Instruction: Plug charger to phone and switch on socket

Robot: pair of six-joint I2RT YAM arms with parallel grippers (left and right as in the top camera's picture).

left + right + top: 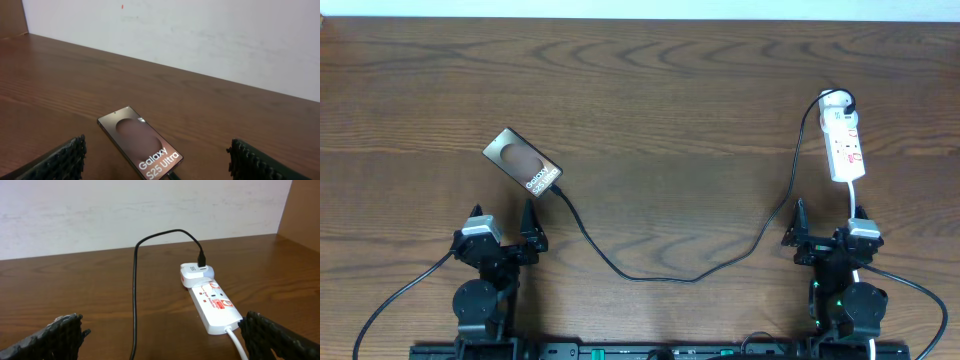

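Note:
The phone (523,161) lies flat on the table at left, its "Galaxy" end toward me; it also shows in the left wrist view (140,144). The thin black charger cable (650,275) runs from the phone's near end across the table to a white adapter on the socket (843,146). In the right wrist view the socket (212,305) lies ahead on the right with the cable (134,300) left of it. My left gripper (155,162) is open, just short of the phone. My right gripper (162,337) is open and empty, just short of the socket.
The socket's white cord (854,195) runs toward my right arm. A white wall (200,35) stands beyond the table's far edge. Dark wood table (660,90) stretches between the phone and socket.

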